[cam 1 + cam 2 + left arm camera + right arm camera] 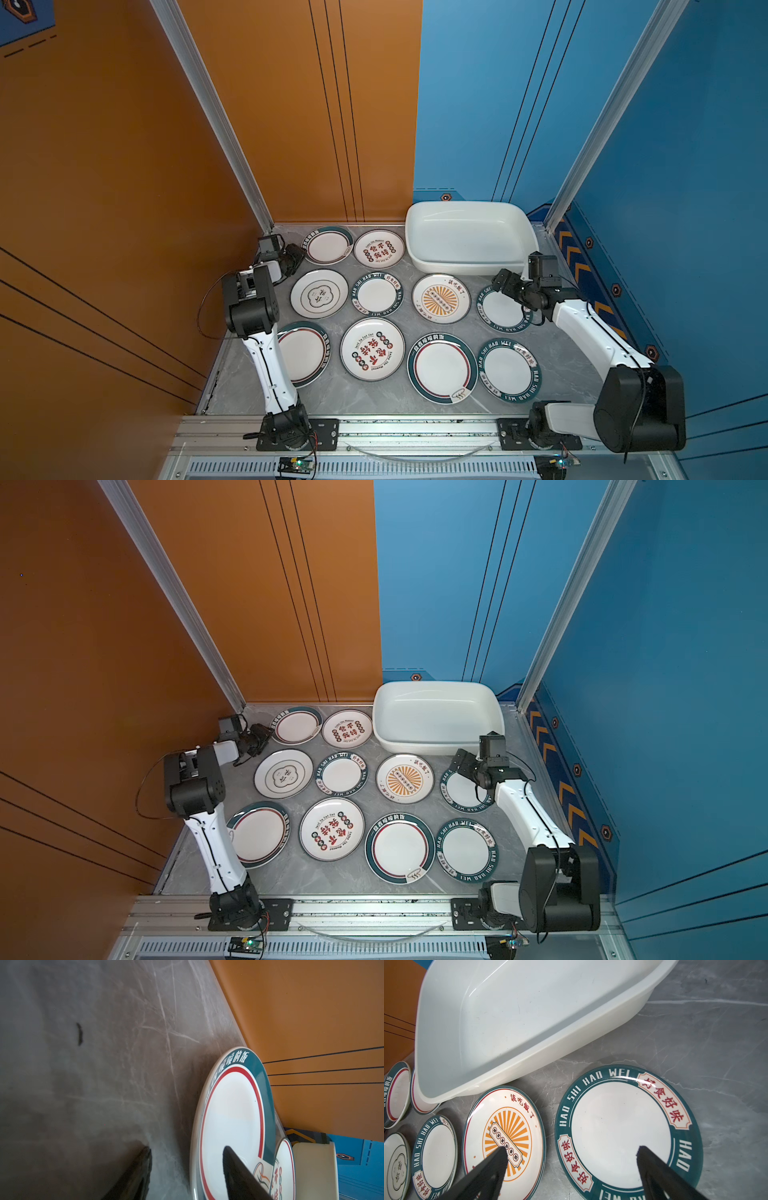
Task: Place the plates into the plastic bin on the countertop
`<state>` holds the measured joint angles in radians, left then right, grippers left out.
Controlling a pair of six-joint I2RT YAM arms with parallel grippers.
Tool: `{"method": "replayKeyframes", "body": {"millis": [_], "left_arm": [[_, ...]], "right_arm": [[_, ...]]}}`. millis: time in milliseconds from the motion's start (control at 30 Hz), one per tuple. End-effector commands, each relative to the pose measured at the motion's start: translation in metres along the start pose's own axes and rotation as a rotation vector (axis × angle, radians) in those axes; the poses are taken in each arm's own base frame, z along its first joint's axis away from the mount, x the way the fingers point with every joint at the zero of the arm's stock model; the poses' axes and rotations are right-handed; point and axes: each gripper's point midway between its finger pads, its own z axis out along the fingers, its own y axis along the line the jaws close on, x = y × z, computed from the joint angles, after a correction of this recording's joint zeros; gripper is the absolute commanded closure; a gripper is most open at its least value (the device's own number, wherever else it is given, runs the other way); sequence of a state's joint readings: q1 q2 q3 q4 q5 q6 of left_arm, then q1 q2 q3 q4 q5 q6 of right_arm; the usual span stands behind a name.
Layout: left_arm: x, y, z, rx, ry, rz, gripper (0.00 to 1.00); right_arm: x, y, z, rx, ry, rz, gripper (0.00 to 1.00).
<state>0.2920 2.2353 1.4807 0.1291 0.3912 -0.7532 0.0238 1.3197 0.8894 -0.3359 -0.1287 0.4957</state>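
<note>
Fingers point(234, 1165) of the left gripper point(187, 1149) stand apart astride the rim of the back-left plate point(230, 1118), grasping nothing. Best pinch that rim deep and square, then lift level toward the bin point(469, 266) at back right; right gripper point(572, 1149) hangs spread, empty.

Worktop point(361, 399): grey marble-look slab with pale veins, smooth, softly sheened.
Plastic bin point(457, 266): white plastic, glossy and smooth, light streaking along its walls.
Plates point(372, 350): white glazed ware, shiny, with printed green, red and orange decoration.
Rails point(415, 428): bare aluminium, satin, grooved lengthwise.
Wall panels point(124, 166): orange and blue, matt and smooth, thin dark lines.
Arm shells point(270, 365): white plastic with slight gloss; joints black and matt.
Jaws: black, matt, slightly rough at the tips.
</note>
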Motion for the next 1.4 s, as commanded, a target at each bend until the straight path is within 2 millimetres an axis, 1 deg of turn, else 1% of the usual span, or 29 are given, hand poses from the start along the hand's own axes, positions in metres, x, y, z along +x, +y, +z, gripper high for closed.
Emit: {"method": "replayKeyframes", "body": {"millis": [0,133,267,333,467,567,667,833,1000,1167,1367], "left_arm": [[0.028,0.014,0.018,-0.028,0.093,-0.012,0.46],[0.033,0.008,0.024,-0.021,0.108,0.001,0.5],[0.037,0.005,0.029,-0.013,0.126,-0.001,0.59],[0.037,0.006,0.029,-0.016,0.123,-0.006,0.62],[0.037,0.008,0.029,-0.008,0.13,-0.014,0.71],[0.037,0.009,0.029,-0.006,0.129,-0.024,0.76],[0.038,0.011,0.029,-0.004,0.132,-0.03,0.83],[0.037,0.01,0.027,0.006,0.129,-0.034,0.89],[0.033,0.007,0.023,0.045,0.122,-0.057,1.0],[0.024,0.004,0.013,0.083,0.102,-0.092,1.0],[0.008,-0.008,-0.012,0.18,0.05,-0.155,1.0]], "right_arm": [[0.002,-0.003,-0.001,0.016,0.026,-0.009,0.01],[0.006,-0.005,0.002,0.019,0.042,-0.005,0.01],[0.008,-0.005,0.005,0.02,0.054,0.001,0.01],[0.008,-0.004,0.007,0.016,0.06,0.002,0.02],[0.009,-0.003,0.01,0.013,0.07,0.004,0.03],[0.01,-0.003,0.011,0.011,0.074,0.005,0.03],[0.012,-0.003,0.012,0.009,0.078,0.006,0.03],[0.013,-0.003,0.012,0.006,0.082,0.005,0.03],[0.012,-0.001,0.012,-0.002,0.084,0.005,0.03],[0.009,0.004,0.009,-0.016,0.079,0.01,0.03],[0.008,0.013,0.003,-0.038,0.073,0.005,0.03]]}}
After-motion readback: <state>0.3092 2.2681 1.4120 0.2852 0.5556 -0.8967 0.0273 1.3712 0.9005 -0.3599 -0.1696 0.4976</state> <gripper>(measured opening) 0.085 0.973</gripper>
